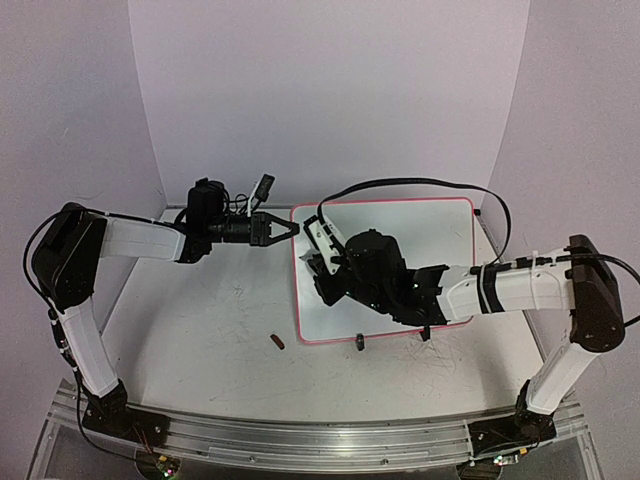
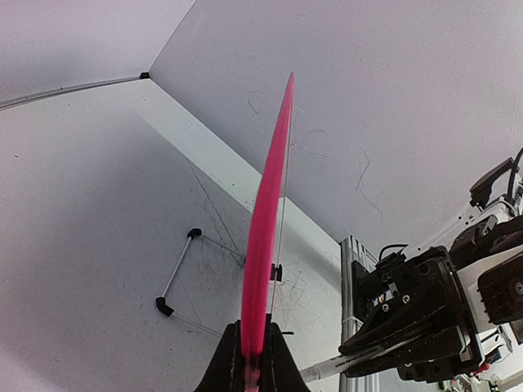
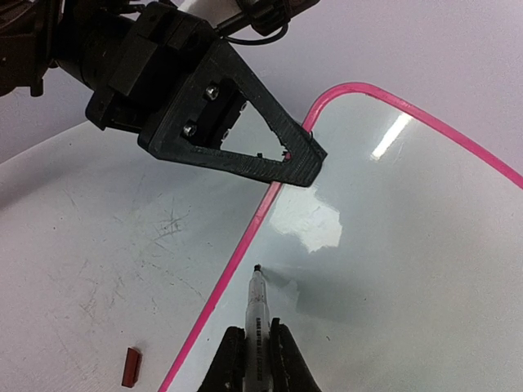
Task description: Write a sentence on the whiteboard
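The whiteboard (image 1: 420,250), white with a pink frame, lies on the grey table right of centre, and no writing shows on it. My left gripper (image 1: 288,229) is shut on the frame at the board's far left corner. The left wrist view shows the pink frame (image 2: 265,220) edge-on between the closed jaws of the left gripper (image 2: 253,358). My right gripper (image 1: 322,268) is over the board's left part, shut on a white marker (image 3: 258,314). The marker's black tip is at the whiteboard (image 3: 409,269) surface just inside the left frame. The left gripper (image 3: 302,159) shows there too.
A small red cap (image 1: 277,341) lies on the table left of the board's near corner, also in the right wrist view (image 3: 131,366). Two black clip feet (image 1: 360,342) sit on the board's near edge. A thin rod with black ends (image 2: 176,273) lies beside the board. Walls enclose the table.
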`<action>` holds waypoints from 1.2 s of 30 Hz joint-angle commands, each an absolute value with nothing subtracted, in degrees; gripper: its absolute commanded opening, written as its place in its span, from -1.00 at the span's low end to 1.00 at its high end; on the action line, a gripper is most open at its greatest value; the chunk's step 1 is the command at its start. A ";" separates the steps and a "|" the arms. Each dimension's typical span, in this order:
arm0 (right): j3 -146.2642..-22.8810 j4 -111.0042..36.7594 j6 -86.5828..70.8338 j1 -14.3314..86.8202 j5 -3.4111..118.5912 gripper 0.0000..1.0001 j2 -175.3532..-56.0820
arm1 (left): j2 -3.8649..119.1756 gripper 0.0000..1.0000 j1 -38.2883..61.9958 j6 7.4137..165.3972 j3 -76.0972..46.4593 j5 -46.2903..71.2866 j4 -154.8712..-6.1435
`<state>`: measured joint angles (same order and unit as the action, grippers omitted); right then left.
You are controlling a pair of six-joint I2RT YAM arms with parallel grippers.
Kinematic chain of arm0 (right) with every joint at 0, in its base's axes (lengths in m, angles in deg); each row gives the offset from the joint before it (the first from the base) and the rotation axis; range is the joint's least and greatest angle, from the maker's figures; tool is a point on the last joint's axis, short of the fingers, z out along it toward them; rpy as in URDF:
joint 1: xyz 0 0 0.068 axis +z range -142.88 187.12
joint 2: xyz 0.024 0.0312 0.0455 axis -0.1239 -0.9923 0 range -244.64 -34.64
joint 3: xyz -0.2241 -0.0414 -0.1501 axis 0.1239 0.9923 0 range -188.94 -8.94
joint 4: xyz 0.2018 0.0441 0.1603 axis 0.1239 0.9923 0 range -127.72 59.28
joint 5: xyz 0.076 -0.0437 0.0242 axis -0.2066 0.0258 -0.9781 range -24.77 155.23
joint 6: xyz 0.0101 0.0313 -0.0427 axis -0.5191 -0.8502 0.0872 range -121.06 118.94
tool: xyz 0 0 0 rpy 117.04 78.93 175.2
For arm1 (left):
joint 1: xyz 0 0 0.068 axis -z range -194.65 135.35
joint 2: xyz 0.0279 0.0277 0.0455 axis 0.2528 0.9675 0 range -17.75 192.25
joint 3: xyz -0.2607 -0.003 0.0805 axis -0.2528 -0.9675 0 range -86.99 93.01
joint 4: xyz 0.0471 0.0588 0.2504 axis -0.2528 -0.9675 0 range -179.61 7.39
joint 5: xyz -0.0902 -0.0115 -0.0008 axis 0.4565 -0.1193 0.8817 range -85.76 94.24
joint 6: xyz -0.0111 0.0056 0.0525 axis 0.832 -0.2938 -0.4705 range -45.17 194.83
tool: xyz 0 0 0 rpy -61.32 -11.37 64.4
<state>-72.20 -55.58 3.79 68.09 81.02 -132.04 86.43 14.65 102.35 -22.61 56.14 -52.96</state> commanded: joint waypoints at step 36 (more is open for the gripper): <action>-68.61 -53.81 -2.33 69.59 84.08 -1.00 -130.65 | 87.19 -1.00 15.33 103.67 -21.68 56.12 -54.13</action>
